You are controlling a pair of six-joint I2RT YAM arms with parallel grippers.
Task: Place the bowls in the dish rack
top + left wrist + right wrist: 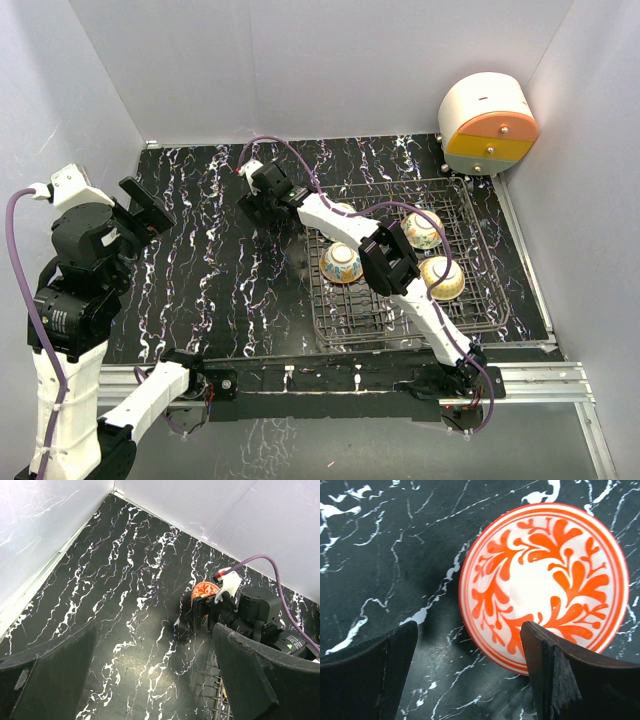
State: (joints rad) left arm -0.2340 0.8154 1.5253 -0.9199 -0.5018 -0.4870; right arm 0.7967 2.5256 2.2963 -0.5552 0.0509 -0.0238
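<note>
The red-orange bowl (545, 582) sits upright on the black marble table, left of the dish rack (497, 300). It also shows in the left wrist view (203, 588). My right gripper (470, 665) is open low over its near-left rim: one finger over the rim, the other over bare table. In the top view the right gripper (253, 203) hides this bowl. Four yellow bowls (341, 263) (422, 230) (442, 278) lie in the rack; my right arm covers the rack's far left. My left gripper (150, 205) is open and empty, held high at the left.
A white, orange and yellow round drawer unit (487, 125) stands at the back right corner. White walls close the table on three sides. The right arm's purple cable (300, 160) loops over the table. A rack corner (220, 700) shows in the left wrist view.
</note>
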